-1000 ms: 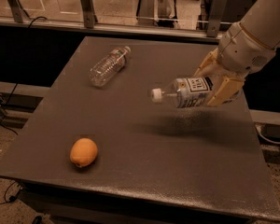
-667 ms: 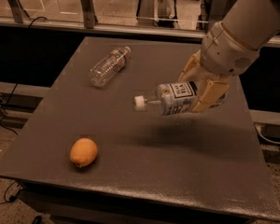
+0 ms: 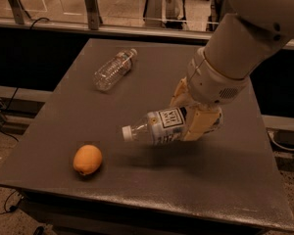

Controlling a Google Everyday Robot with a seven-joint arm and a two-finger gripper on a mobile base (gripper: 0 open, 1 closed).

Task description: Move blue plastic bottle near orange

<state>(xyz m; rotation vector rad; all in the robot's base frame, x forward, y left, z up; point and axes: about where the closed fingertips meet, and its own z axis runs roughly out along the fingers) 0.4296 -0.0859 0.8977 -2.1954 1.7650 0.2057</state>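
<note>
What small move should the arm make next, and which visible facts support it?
Probably carry the blue plastic bottle closer to the orange, then lower it alongside. The pincer grips the bottle sideways above the table, cap pointing roughly toward the orange, with a clear gap between them and a shadow beneath.

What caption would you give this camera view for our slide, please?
The gripper holds the blue plastic bottle sideways above the table, cap pointing toward the orange.
</note>
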